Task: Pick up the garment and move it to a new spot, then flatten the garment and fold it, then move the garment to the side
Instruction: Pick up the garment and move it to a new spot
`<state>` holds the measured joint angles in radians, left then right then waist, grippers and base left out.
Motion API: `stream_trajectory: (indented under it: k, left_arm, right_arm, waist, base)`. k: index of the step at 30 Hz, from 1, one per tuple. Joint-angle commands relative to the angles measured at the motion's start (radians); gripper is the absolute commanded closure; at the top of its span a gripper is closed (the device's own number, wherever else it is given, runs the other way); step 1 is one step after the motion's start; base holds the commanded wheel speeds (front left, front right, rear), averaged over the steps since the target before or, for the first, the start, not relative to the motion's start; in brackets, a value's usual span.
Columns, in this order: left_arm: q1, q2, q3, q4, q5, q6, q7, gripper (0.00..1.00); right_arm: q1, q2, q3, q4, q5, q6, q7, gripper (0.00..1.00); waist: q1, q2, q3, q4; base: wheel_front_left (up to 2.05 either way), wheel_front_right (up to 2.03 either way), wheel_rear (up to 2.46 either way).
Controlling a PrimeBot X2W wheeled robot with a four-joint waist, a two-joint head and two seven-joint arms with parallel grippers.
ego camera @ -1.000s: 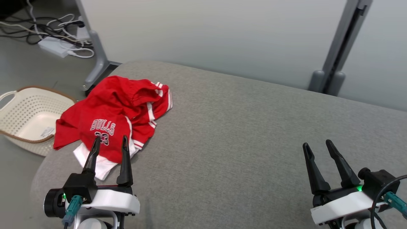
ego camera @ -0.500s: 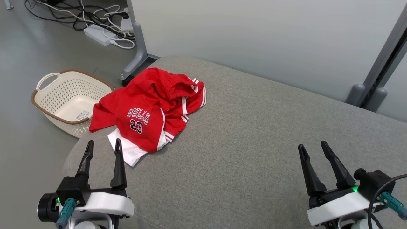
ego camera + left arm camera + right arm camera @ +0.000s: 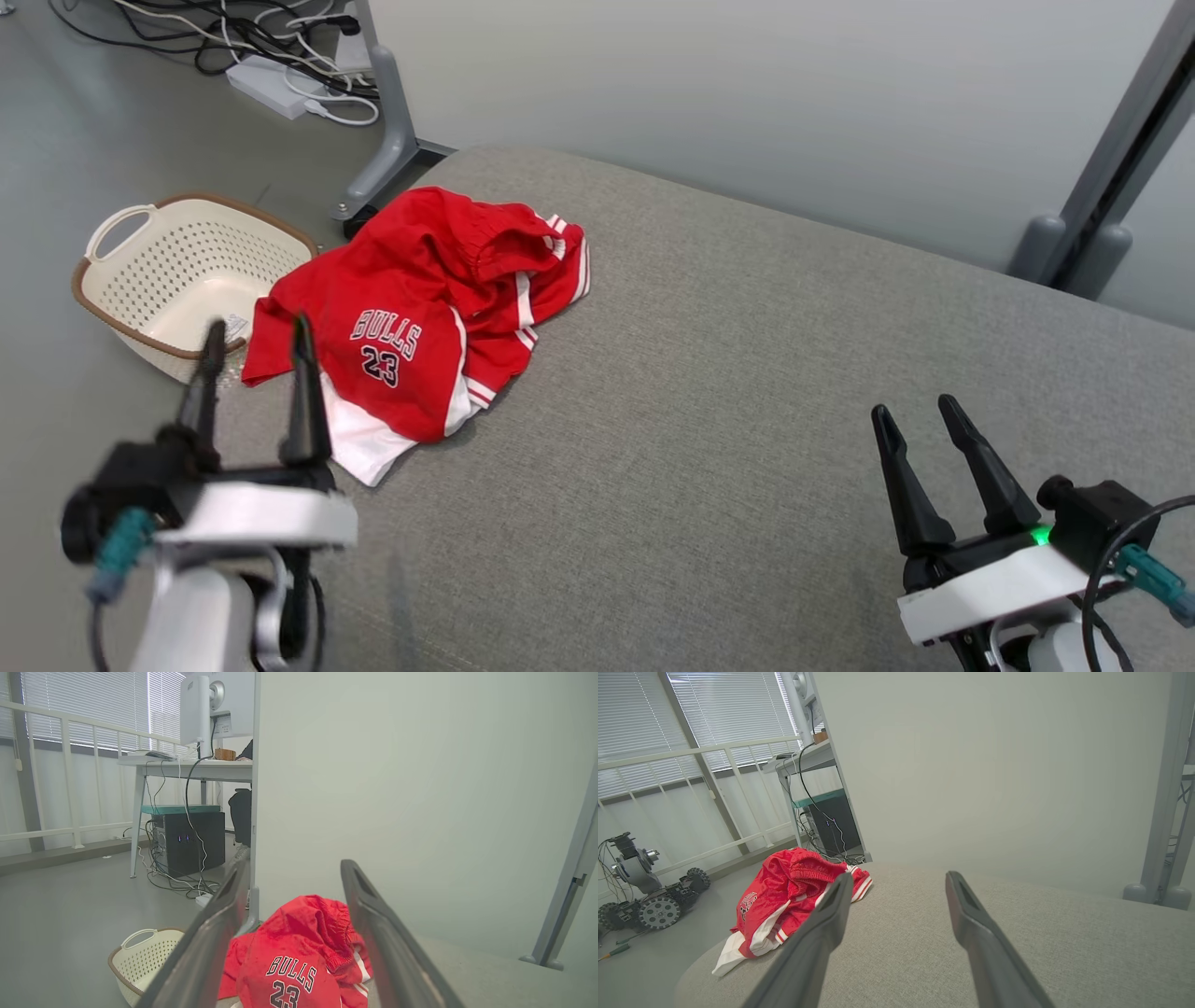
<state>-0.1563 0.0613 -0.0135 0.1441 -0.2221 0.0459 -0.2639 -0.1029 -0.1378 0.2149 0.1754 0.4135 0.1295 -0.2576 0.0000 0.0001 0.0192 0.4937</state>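
We found the red Bulls garment (image 3: 411, 299) lying crumpled at the left end of the grey padded surface (image 3: 709, 373), near its rounded corner, with a white part showing from under its near edge and a red edge reaching toward the cream basket (image 3: 245, 203) that stood on the floor just beside. The left gripper (image 3: 259, 322) hovered by that corner, blurred in the head view, its two dark fingers spread wide with nothing between them; in its wrist view we saw the garment framed between the fingers, lower and beyond them. The right gripper (image 3: 911, 405) hung over the right part of the surface, well apart from the garment, likewise wide open and empty
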Motion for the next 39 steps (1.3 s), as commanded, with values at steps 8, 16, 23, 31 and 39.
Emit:
stream_trajectory:
  k: [8,16,23,31,39]
  left_arm:
    - [-0.293,0.116,0.025,0.083,-0.058,-0.053,0.258,0.00]
    - [-0.560,0.189,0.012,0.296,-0.115,-0.104,0.534,0.00]
    - [-0.698,0.215,0.011,0.509,-0.226,-0.151,0.781,0.00]
    - [-0.769,0.265,0.008,0.628,-0.279,-0.158,0.950,0.00]
    - [-0.797,0.310,0.008,0.724,-0.263,-0.084,1.030,0.00]
  right_arm:
    - [-0.053,-0.017,-0.001,-0.009,0.008,0.002,-0.008,0.00]
    - [-0.092,-0.028,0.015,-0.010,0.015,0.002,-0.007,0.00]
    - [-0.137,-0.037,0.036,-0.013,0.023,0.002,-0.007,0.00]
    - [-0.165,-0.043,0.036,-0.016,0.028,0.002,-0.007,0.00]
    - [-0.192,-0.037,0.043,-0.021,0.034,0.002,-0.007,0.00]
  waist:
    - [0.0000,-0.0001,0.077,-0.078]
    - [0.0000,-0.0001,0.148,-0.149]
    - [0.0000,-0.0001,0.207,-0.232]
    - [0.0000,-0.0001,0.261,-0.312]
    - [0.0000,-0.0001,0.292,-0.376]
  base:
    - [0.00,0.00,0.00]
    - [0.00,0.00,0.00]
    - [0.00,0.00,0.00]
    - [0.00,0.00,0.00]
    - [0.00,0.00,0.00]
